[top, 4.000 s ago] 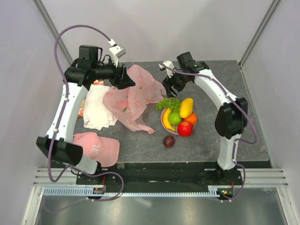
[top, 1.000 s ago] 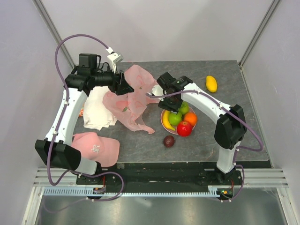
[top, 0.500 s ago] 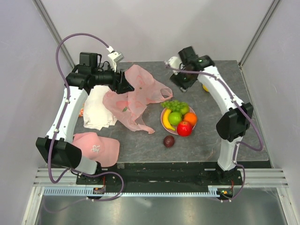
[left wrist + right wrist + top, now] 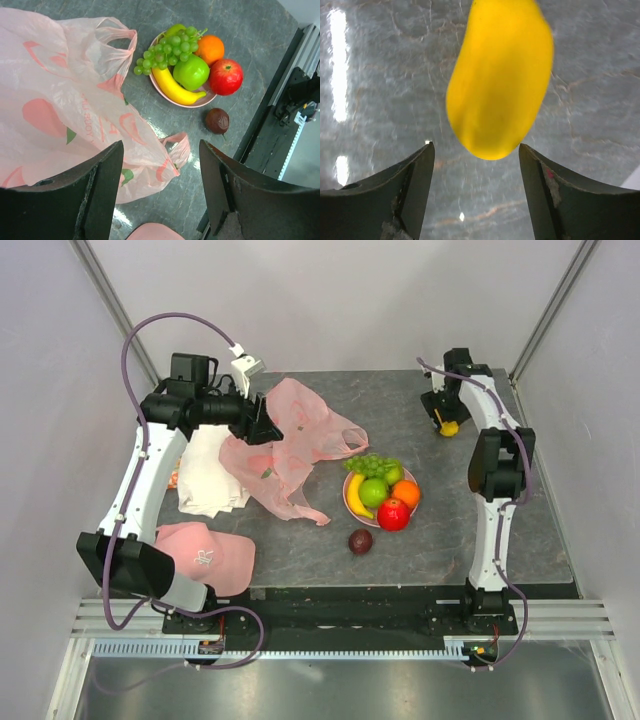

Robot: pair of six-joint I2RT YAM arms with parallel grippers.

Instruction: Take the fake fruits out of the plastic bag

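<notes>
The pale-pink plastic bag (image 4: 290, 455) lies crumpled and flat at the table's centre-left, also seen in the left wrist view (image 4: 60, 95). My left gripper (image 4: 268, 425) (image 4: 160, 190) hovers open above the bag's edge, holding nothing. A pink plate (image 4: 202, 103) carries a banana (image 4: 175, 90), green apple (image 4: 191, 72), red apple (image 4: 225, 76), orange (image 4: 210, 49) and grapes (image 4: 170, 50). A dark plum (image 4: 360, 541) lies on the table beside the plate. At the far right, my right gripper (image 4: 440, 418) (image 4: 476, 170) stands open over the yellow mango (image 4: 500, 85) (image 4: 450, 427), whose near end sits just between the fingertips without touching them.
A white cloth (image 4: 210, 475) lies under the bag's left side. A pink cap with a logo (image 4: 205, 558) sits at the front left. The enclosure's post and wall stand close behind the right arm at the far right corner.
My right arm swung from above the plate to the far right corner over the mango, and its jaws narrowed slightly. The left arm and the bag stayed put.
</notes>
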